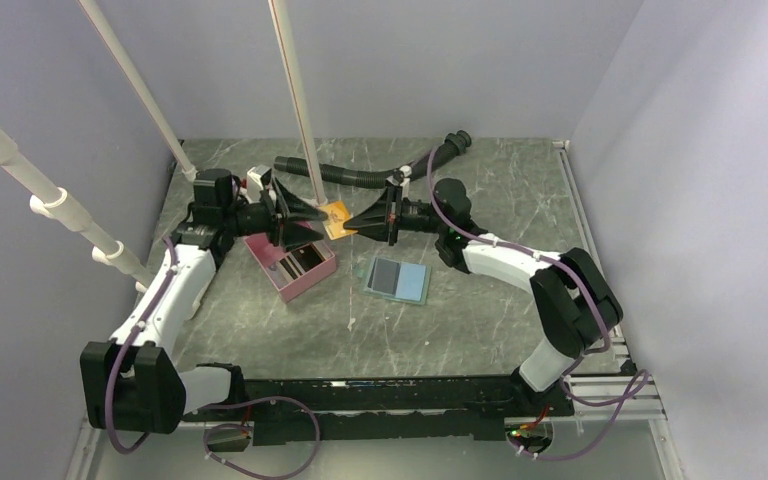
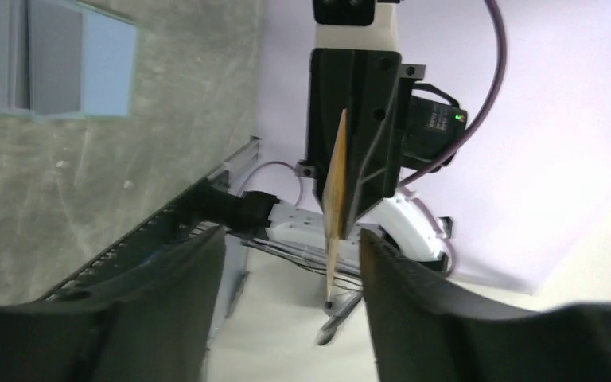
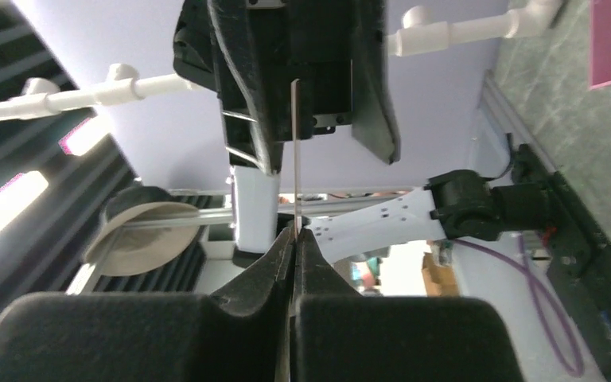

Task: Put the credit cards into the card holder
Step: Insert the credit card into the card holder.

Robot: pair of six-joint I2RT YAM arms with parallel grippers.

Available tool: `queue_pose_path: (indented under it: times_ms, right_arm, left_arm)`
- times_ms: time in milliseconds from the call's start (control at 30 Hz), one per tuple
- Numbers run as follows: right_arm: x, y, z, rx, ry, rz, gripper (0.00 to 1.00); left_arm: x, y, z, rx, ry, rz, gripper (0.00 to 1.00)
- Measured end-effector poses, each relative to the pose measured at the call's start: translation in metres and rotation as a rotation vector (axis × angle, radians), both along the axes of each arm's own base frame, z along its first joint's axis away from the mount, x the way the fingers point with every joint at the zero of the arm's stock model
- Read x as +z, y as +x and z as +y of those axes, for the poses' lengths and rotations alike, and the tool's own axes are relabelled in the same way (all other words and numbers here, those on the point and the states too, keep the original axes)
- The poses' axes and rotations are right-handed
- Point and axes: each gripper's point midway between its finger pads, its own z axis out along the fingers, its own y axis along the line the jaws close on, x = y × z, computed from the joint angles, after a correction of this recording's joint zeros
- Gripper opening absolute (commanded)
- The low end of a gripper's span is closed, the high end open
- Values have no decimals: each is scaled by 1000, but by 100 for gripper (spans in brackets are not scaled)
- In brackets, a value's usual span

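The orange credit card (image 1: 336, 218) lies roughly flat midair, pinched by my right gripper (image 3: 295, 235), its far end between my left gripper's (image 2: 293, 255) spread fingers (image 2: 183, 302). The blue card holder (image 1: 400, 279) lies flat below my right gripper.

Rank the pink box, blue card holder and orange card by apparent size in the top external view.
1. pink box
2. card holder
3. orange card, held off the table by the right gripper, so nearer the camera, yet clearly the smallest
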Motion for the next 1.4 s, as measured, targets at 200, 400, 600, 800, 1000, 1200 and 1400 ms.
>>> queue_pose_path:
  times_ms: [200,400,600,800,1000,1200,1400]
  right_arm:
    - [-9,-11,-13,-2,140,79,0]
    - [-56,-20,-33,-51,124,221,0]
    - [-41,-21,-53,-82,116,254,0]
    - [-41,-13,-79,-148,70,345,0]
    - [-59,2,-111,-244,0,435,0]
    - [-103,14,-133,-293,-250,162,0]
    - [-148,0,-141,-193,-442,-117,0]
  left_arm:
    - [15,8,16,95,207,-140,98]
    - [26,1,28,134,309,-262,98]
    - [2,5,27,115,325,-207,98]
    - [-14,4,14,65,332,-169,98]
    - [-31,1,-19,-35,352,-184,80]
    - [-96,4,-72,-199,392,-108,48]
    - [-169,1,-103,-313,448,6,28]
